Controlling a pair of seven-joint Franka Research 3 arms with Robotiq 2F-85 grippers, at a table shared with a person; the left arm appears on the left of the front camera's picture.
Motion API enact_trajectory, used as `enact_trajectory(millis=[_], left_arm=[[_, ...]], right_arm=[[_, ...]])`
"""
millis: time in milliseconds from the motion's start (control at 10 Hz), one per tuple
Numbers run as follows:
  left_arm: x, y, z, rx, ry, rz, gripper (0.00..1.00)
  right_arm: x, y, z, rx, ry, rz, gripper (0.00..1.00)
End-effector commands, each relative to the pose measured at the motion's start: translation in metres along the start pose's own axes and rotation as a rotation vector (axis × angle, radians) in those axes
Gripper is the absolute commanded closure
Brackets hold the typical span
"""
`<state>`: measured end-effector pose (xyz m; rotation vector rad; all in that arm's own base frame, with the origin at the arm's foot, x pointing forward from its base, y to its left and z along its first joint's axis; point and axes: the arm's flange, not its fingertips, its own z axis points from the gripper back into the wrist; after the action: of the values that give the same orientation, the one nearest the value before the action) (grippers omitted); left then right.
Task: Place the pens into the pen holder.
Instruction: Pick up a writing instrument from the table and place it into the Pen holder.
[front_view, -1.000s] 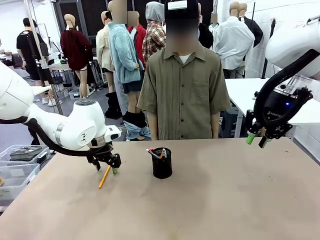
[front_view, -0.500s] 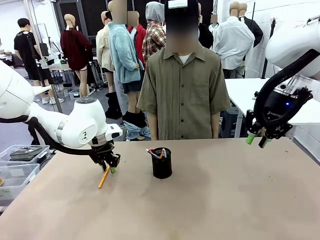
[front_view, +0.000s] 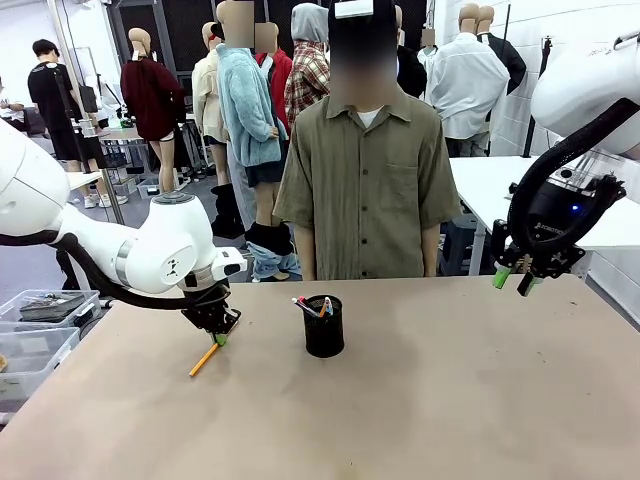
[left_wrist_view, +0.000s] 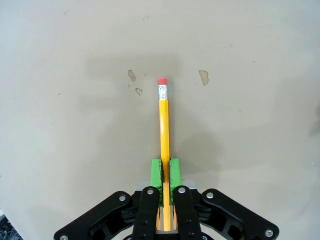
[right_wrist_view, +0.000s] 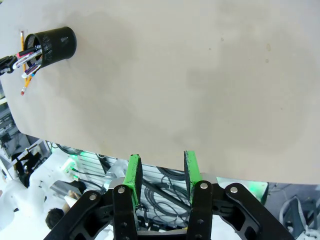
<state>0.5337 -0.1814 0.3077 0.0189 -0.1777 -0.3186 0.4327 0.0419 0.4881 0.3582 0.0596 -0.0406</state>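
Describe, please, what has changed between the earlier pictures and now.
The left gripper closed on the upper end of the pencil, and the pencil's free end swung slightly toward the picture's left. The right gripper stayed open and raised at the table's right side. The holder and the pens in it did not move.

Bare table (front_view: 460, 400) is stretching all around the pen holder (front_view: 324, 327)
Pens (front_view: 310, 305) are crowding its mouth; the left gripper (front_view: 220, 337), clamping a pencil (front_view: 204, 359), is sitting low to its left; a person (front_view: 366, 180) is standing behind it.
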Motion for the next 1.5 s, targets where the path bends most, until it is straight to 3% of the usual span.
enact_trajectory(millis=[0,200,400,600,800,1000,1300,1400], left_arm=[[-0.005,0.01,-0.009,-0.006,0.067,-0.024,1.0],[-0.012,0.006,0.005,-0.014,0.004,-0.095,1.0],[-0.019,0.014,0.036,-0.083,-0.126,-0.166,1.0],[-0.026,0.026,0.061,-0.211,-0.248,-0.321,1.0],[-0.032,0.028,0.082,-0.345,-0.451,-0.43,1.0],[-0.036,0.027,0.099,-0.446,-0.633,-0.502,1.0],[-0.032,0.013,0.109,-0.56,-0.823,-0.596,1.0],[-0.028,0.009,0.11,-0.667,-0.875,-0.642,1.0]], right_arm=[[-0.002,-0.002,-0.004,0.006,-0.017,0.017,0.55],[-0.002,-0.002,-0.004,0.006,-0.017,0.017,0.55],[-0.002,-0.002,-0.004,0.006,-0.017,0.017,0.55],[-0.002,-0.002,-0.004,0.006,-0.017,0.017,0.55],[-0.002,-0.002,-0.004,0.006,-0.017,0.017,0.55],[-0.002,-0.002,-0.004,0.006,-0.017,0.017,0.55],[-0.002,-0.002,-0.004,0.006,-0.017,0.017,0.55],[-0.002,-0.002,-0.004,0.006,-0.017,0.017,0.55]])
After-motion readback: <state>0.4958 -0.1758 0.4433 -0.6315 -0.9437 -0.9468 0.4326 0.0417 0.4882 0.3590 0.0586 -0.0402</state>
